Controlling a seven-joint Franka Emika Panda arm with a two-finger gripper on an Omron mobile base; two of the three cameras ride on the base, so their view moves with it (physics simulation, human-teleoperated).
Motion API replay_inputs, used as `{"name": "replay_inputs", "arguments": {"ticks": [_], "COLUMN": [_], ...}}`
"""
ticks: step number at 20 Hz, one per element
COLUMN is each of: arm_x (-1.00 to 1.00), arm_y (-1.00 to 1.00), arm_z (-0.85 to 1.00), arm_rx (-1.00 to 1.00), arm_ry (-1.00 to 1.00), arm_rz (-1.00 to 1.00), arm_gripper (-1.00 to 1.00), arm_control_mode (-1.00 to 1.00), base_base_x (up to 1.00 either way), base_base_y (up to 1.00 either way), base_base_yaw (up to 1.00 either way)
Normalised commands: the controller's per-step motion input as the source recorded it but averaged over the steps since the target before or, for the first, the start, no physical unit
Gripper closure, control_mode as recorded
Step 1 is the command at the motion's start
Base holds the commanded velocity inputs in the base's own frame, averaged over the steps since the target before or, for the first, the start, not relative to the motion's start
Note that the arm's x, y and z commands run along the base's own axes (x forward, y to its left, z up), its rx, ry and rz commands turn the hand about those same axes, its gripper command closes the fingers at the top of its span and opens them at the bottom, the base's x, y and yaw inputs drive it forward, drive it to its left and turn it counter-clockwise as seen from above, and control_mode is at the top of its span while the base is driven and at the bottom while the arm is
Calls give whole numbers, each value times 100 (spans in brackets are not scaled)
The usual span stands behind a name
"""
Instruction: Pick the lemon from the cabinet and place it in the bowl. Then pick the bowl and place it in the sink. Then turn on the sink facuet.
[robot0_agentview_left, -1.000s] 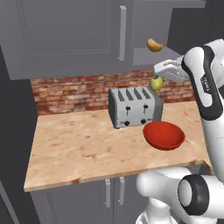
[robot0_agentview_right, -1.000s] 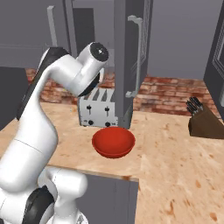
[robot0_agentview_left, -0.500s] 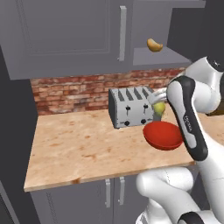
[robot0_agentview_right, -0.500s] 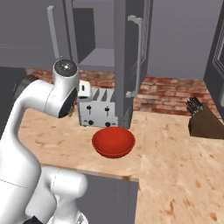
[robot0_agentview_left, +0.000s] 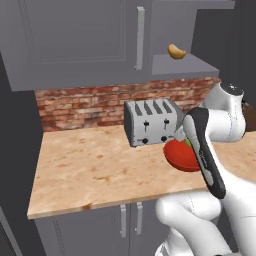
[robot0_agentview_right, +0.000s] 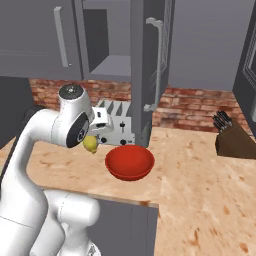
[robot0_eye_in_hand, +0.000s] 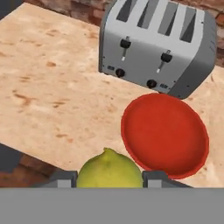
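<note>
My gripper (robot0_eye_in_hand: 108, 179) is shut on the lemon (robot0_eye_in_hand: 109, 169), a small yellow-green fruit held between the two fingertips (robot0_eye_in_hand: 61, 178). In the right base view the lemon (robot0_agentview_right: 90, 144) hangs over the counter just left of the glossy red bowl (robot0_agentview_right: 129, 162) and in front of the toaster. Seen from the hand, the bowl (robot0_eye_in_hand: 164, 133) lies empty, ahead and to the right of the fruit. From the left base, my forearm covers part of the bowl (robot0_agentview_left: 180, 156). The grey cabinet (robot0_agentview_right: 112, 65) stands open above, its door (robot0_agentview_right: 145, 60) swung out. The sink and its faucet are out of view.
A silver four-slot toaster (robot0_eye_in_hand: 157, 43) stands right behind the bowl against the brick wall. An orange-tan pastry (robot0_agentview_left: 176, 51) lies on the cabinet shelf. A knife block (robot0_agentview_right: 231, 137) sits at the far right. Bare wooden counter (robot0_agentview_left: 90, 170) stretches to the left.
My arm has come down from the cabinet shelf with the lemon in its grip, past the toaster's top, to counter height beside the bowl.
</note>
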Motion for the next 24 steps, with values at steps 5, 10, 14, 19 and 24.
{"name": "replay_inputs", "arguments": {"ticks": [5,10,14,19,24], "arm_x": [20,35,63,51,39], "arm_y": [-44,-53,-27,-13,-14], "arm_z": [-55,-39,-45,-56,-46], "arm_rx": [-17,-11,-7,-7,-3], "arm_ry": [12,12,3,0,2], "arm_rz": [0,0,0,2,2], "arm_gripper": [100,100,100,100,100], "arm_control_mode": [-100,-100,-100,-100,-100], "base_base_x": [0,0,0,0,0], "base_base_y": [0,0,0,0,0], "base_base_yaw": [0,0,0,0,0]}}
